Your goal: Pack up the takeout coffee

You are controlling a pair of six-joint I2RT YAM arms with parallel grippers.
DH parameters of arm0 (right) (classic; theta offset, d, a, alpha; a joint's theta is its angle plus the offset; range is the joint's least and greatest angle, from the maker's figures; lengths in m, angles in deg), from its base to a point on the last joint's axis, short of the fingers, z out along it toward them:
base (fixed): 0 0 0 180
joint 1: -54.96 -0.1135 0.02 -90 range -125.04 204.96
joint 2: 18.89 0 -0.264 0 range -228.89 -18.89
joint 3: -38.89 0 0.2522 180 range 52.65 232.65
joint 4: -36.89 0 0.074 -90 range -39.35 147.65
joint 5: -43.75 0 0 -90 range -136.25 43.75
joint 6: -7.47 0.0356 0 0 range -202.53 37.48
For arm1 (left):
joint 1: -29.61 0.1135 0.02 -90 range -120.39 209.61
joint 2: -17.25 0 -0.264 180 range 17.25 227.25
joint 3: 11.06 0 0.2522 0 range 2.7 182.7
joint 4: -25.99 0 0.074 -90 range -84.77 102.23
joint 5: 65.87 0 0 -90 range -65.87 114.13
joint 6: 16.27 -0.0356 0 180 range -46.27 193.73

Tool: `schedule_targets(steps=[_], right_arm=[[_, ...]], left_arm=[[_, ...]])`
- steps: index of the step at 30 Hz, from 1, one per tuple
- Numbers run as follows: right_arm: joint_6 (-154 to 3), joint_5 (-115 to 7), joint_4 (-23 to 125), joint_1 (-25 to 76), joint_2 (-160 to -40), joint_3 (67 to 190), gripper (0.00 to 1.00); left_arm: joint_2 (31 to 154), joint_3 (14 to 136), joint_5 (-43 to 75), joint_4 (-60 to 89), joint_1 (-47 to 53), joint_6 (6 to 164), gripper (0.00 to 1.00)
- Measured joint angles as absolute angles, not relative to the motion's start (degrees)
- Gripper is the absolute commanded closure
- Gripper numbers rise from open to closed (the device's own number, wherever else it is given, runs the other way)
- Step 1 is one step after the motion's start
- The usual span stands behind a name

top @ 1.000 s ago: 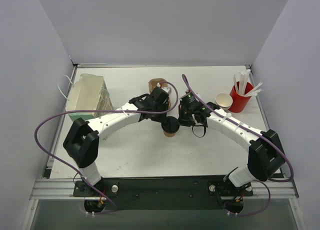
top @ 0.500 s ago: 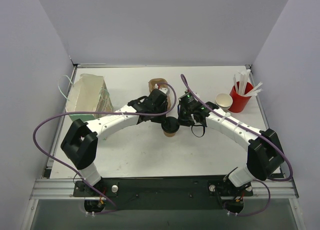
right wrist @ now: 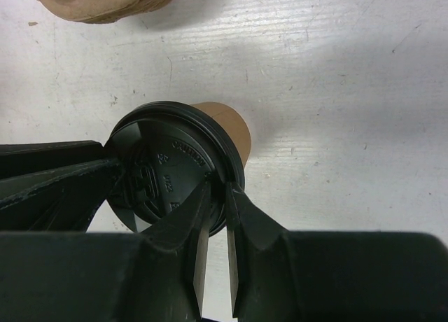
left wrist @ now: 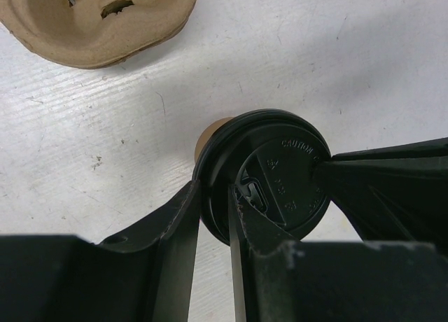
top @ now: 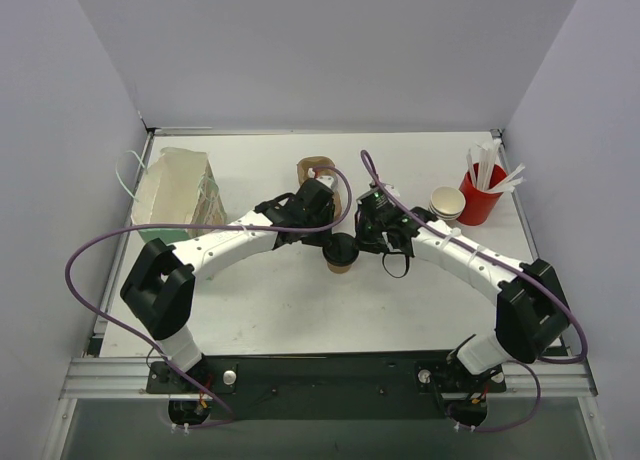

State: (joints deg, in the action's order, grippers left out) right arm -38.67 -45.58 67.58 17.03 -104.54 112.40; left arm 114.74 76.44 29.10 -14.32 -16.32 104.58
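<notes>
The takeout coffee, a brown paper cup with a black lid, stands on the table's middle. My left gripper is shut on the lid's left rim, one finger inside and one outside. In the left wrist view the gripper pinches the lid above the cup wall. My right gripper is shut on the lid's right rim. The right wrist view shows that gripper, the lid and the cup. The pulp cup carrier lies just behind.
A red cup of white sticks stands at the back right, with a stack of open white cups beside it. A paper bag stands at the left edge. The carrier also shows in both wrist views.
Both wrists have hardly moved around the cup. The cup has stayed in place on the table.
</notes>
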Motion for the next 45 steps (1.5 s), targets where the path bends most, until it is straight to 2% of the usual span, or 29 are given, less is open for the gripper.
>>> schedule_targets(steps=[19, 24, 35, 38, 43, 45], right_arm=[[-35.7, -38.8, 48.7, 14.3, -97.8, 98.6, 0.89], [-35.4, -38.1, 47.6, 14.0, -97.6, 98.0, 0.80], [-40.7, -38.1, 61.7, 14.1, -107.4, 113.6, 0.76], [-41.1, -38.5, 63.2, 14.3, -108.0, 114.8, 0.75], [-41.9, -40.5, 65.8, 15.2, -108.8, 116.7, 0.66], [-42.2, -41.3, 67.5, 15.6, -108.8, 117.4, 0.66]], left_arm=[[114.7, 76.5, 30.6, -14.3, -16.0, 104.6, 0.67], [114.7, 76.5, 30.7, -14.4, -16.0, 104.6, 0.67], [114.4, 76.8, 31.5, -15.8, -15.9, 105.0, 0.60], [114.4, 76.9, 31.4, -16.2, -15.7, 105.2, 0.57], [114.3, 77.4, 31.4, -17.1, -15.7, 105.0, 0.57], [114.4, 77.8, 31.4, -17.8, -15.6, 104.8, 0.56]])
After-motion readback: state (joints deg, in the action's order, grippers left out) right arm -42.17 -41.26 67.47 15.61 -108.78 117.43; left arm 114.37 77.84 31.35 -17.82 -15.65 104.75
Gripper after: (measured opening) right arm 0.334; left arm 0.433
